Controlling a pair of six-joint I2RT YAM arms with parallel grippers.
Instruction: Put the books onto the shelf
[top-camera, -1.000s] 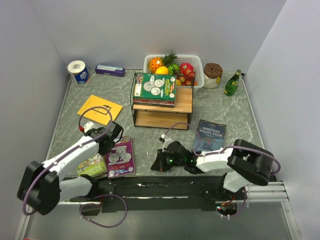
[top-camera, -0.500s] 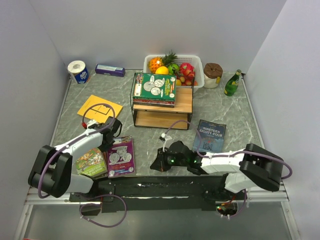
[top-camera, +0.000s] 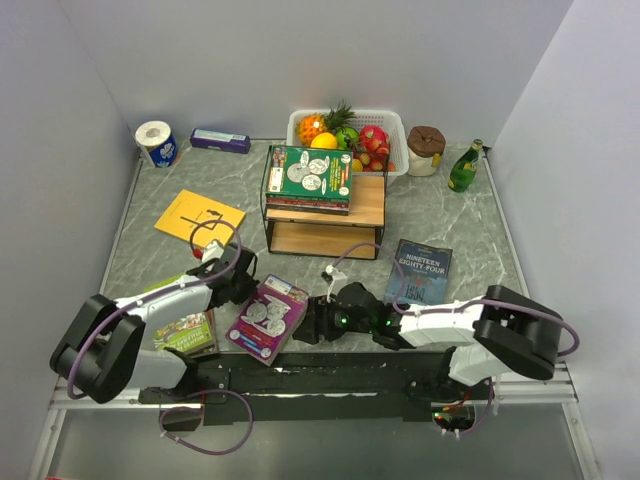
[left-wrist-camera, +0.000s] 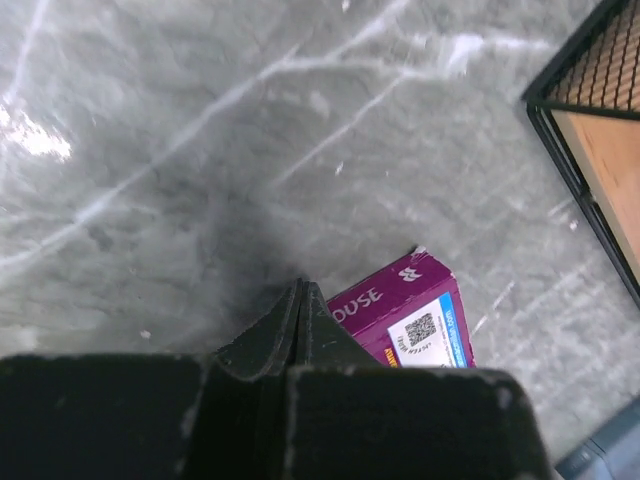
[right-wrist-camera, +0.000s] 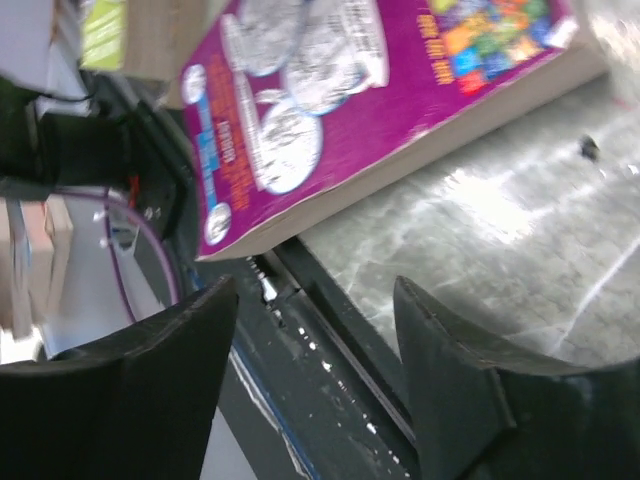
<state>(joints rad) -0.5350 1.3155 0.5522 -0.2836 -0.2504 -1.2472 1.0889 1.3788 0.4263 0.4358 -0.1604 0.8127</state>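
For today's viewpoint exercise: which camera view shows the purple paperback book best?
Top external: nearly the whole purple paperback book shows there. Left wrist catches only one corner; right wrist shows its cover close, but cropped.

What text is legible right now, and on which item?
"NINETEEN EIGHTY-FOUR": cover of the dark blue book.
"OUSE": end of a word on the purple book, left wrist view.
Unreadable, too small: green book atop the shelf, bottle label.

— How many books (top-camera: 199, 217) (top-camera: 267, 317) (top-camera: 186, 334) (top-camera: 419, 271) do we count off the shelf (top-camera: 368, 200)?
— We make it four, plus one stack (top-camera: 308, 178) on the single shelf. One basket (top-camera: 395, 125), one bottle (top-camera: 463, 168), one jar (top-camera: 426, 150), one paper roll (top-camera: 156, 142), one box (top-camera: 220, 141).
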